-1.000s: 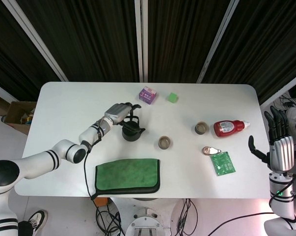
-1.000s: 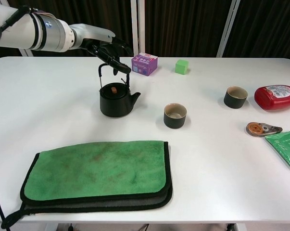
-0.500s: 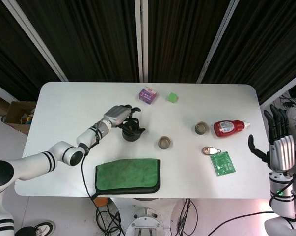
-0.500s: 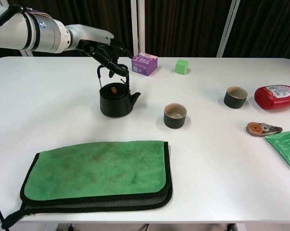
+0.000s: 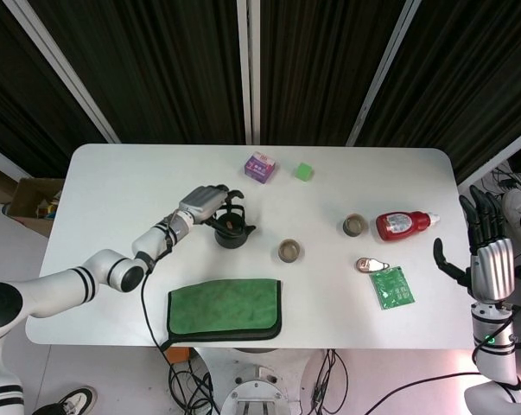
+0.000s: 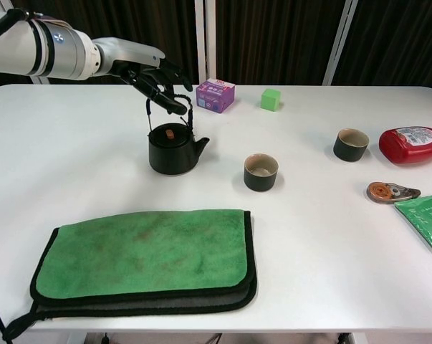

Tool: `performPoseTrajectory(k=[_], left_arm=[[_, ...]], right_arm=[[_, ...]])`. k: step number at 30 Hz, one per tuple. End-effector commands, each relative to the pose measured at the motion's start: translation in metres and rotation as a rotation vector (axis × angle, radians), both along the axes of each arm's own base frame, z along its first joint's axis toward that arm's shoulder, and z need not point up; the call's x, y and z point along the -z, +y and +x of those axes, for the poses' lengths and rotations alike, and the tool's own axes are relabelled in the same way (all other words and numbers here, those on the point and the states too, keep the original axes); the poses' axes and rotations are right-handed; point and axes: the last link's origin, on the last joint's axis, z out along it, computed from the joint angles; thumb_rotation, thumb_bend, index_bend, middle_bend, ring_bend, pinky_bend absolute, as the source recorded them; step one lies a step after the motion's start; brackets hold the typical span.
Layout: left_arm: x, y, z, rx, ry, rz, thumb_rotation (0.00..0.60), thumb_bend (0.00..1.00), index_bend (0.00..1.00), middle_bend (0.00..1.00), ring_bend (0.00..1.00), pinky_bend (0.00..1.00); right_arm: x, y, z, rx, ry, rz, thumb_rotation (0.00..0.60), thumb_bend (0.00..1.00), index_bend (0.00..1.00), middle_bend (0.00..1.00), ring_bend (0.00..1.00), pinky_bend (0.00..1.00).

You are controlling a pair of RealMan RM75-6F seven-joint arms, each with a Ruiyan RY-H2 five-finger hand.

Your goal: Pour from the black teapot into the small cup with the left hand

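The black teapot (image 5: 231,232) (image 6: 173,150) stands upright on the white table, its spout towards the small cup (image 5: 289,251) (image 6: 261,172) a short way off. My left hand (image 5: 212,201) (image 6: 155,79) hovers at the top of the teapot's wire handle, its fingers (image 6: 174,104) spread and curved over the loop. I see no firm grip, and the pot rests on the table. At the right edge of the head view my right hand (image 5: 485,259) stays off the table, fingers extended and holding nothing.
A second cup (image 6: 351,144) and a red bottle (image 6: 413,145) lie at the right, with a tape dispenser (image 6: 391,191) and a green packet (image 6: 427,218) nearer. A purple box (image 6: 216,95) and a green cube (image 6: 271,99) sit behind. A folded green cloth (image 6: 144,261) covers the front left.
My left hand has shifted slightly left and down onto the handle's top, with the fingers curling more over it. The teapot and the right hand have not moved.
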Motion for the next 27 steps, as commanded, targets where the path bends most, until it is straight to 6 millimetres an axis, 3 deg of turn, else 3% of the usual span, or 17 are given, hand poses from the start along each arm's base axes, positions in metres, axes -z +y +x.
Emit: performPoseTrajectory(k=[1, 8, 14, 17, 27], left_arm=[[0.002, 0.003, -0.003, -0.016, 0.016, -0.004, 0.298, 0.00, 0.24, 0.38, 0.11, 0.18], [0.004, 0.006, -0.004, -0.023, 0.035, 0.005, 0.265, 0.00, 0.33, 0.45, 0.20, 0.25], [0.006, 0.005, -0.003, -0.018, 0.047, 0.008, 0.239, 0.00, 0.39, 0.50, 0.22, 0.23], [0.008, 0.004, -0.001, -0.015, 0.047, 0.003, 0.213, 0.00, 0.40, 0.51, 0.24, 0.22], [0.016, 0.006, 0.012, 0.001, 0.040, 0.000, 0.214, 0.00, 0.40, 0.51, 0.37, 0.25]], right_arm=[[0.000, 0.000, 0.000, 0.000, -0.002, -0.001, 0.600, 0.45, 0.00, 0.00, 0.00, 0.00], [-0.001, 0.000, 0.000, -0.001, -0.003, -0.001, 0.600, 0.45, 0.00, 0.00, 0.00, 0.00], [-0.001, 0.000, -0.002, 0.003, -0.005, -0.003, 0.600, 0.45, 0.00, 0.00, 0.00, 0.00], [-0.002, 0.000, -0.003, 0.005, -0.007, -0.003, 0.600, 0.45, 0.00, 0.00, 0.00, 0.00], [-0.003, 0.000, -0.006, 0.014, -0.009, -0.006, 0.600, 0.45, 0.00, 0.00, 0.00, 0.00]])
